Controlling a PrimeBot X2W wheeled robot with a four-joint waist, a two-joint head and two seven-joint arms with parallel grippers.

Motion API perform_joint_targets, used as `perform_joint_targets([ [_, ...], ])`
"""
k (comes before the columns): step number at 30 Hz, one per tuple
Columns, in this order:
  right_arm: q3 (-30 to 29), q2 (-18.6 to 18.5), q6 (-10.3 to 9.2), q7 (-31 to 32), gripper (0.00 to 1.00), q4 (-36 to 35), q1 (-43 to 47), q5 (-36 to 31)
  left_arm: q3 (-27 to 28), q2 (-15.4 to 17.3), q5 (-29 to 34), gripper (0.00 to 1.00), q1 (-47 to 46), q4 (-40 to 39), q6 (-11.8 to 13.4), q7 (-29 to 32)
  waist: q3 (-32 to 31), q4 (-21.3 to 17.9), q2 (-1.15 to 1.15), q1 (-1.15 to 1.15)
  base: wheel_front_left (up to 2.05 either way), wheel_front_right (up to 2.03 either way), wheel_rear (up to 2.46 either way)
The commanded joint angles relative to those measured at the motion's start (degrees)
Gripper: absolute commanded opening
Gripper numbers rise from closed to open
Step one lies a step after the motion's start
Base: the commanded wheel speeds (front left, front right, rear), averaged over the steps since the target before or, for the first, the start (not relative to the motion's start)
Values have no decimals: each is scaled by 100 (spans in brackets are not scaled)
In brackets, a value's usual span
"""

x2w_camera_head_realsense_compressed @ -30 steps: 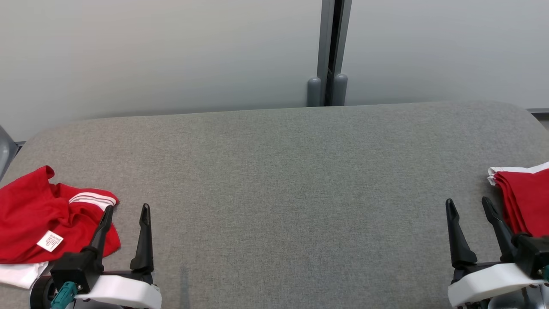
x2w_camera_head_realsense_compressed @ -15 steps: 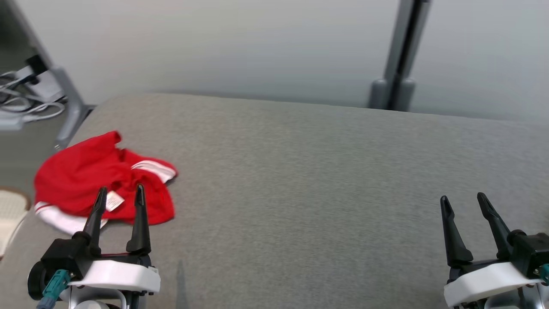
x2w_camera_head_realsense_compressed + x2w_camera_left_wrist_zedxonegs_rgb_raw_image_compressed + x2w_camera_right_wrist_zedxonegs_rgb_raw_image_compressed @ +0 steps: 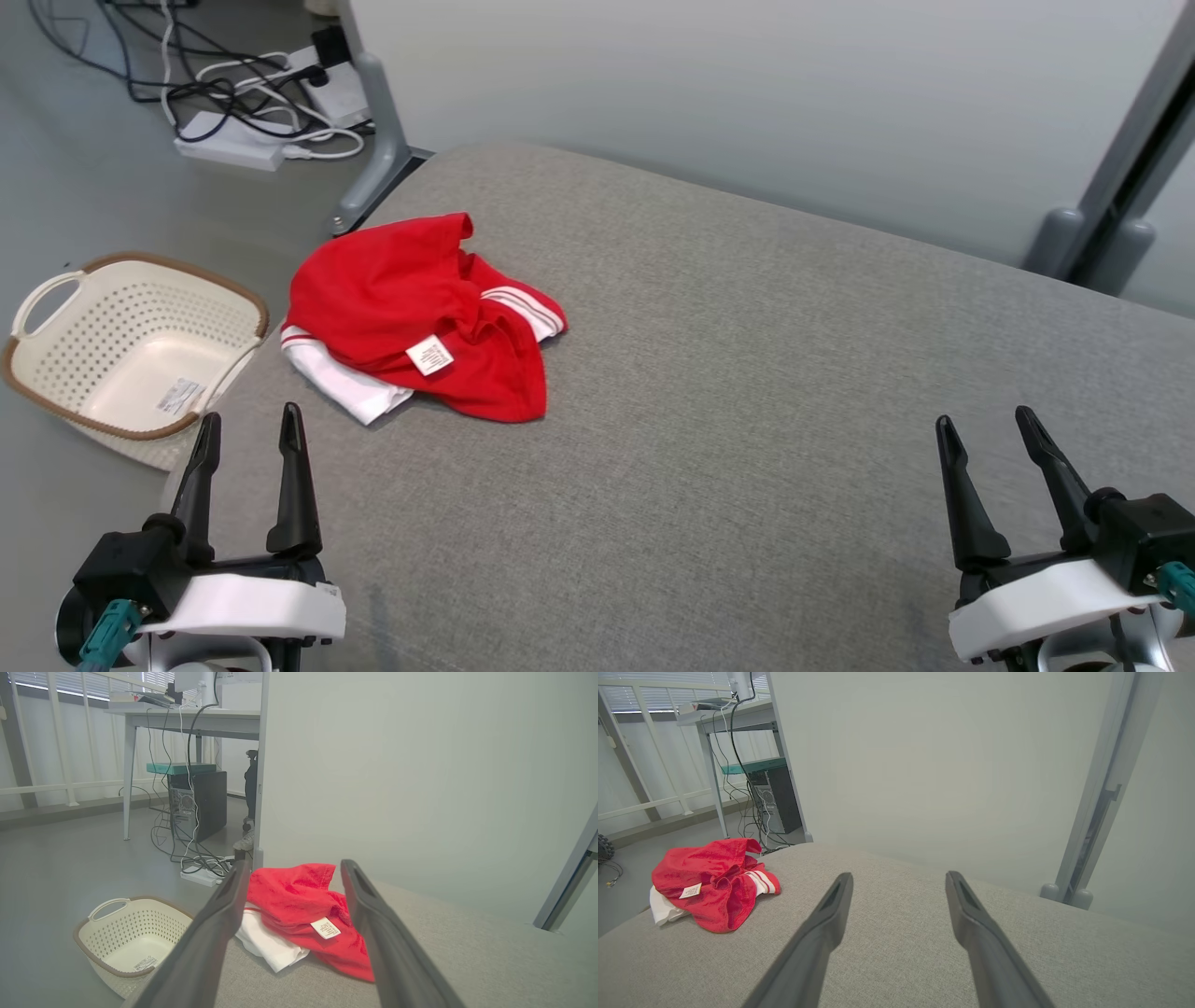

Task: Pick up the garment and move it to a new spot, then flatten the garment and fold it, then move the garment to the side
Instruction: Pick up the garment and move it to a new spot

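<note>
A crumpled red garment [image 3: 411, 313] with white trim and a white label lies near the left end of the grey padded table [image 3: 747, 373]. The same garment [image 3: 303, 905] sits just beyond my left fingers in the left wrist view, and at the far left [image 3: 710, 882] in the right wrist view. My left gripper [image 3: 247, 425] hovers open over the table's left front corner, short of the garment and nothing between its fingers. My right gripper [image 3: 985, 425] is open and empty at the front right, far from the garment.
A cream perforated basket [image 3: 131, 350] with a brown rim stands on the floor left of the table. Cables and a power strip [image 3: 243, 140] lie on the floor behind it. A white partition wall [image 3: 747, 103] and a grey post [image 3: 1111, 196] run along the table's far edge.
The head camera has swung left, bringing the basket and floor cables into view and taking the folded red pile at the right out of view. Both grippers stay open.
</note>
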Motion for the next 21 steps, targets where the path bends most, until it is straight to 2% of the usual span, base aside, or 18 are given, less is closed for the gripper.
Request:
perform_joint_targets([
  [1,8,-25,-1,6,100,-1,-58,45,36,-4,51,100,32,-32,-41,-20,41,148,0,0,0,0,0],
  [14,27,-25,-1,46,100,-17,-58,40,187,-148,162,100,-95,-64,-146,-22,114,151,0,0,0,0,0],
  [21,47,-27,-1,177,100,-165,-227,-101,297,-129,197,100,-796,-316,-202,-22,420,8,0,0,0,0,0],
])
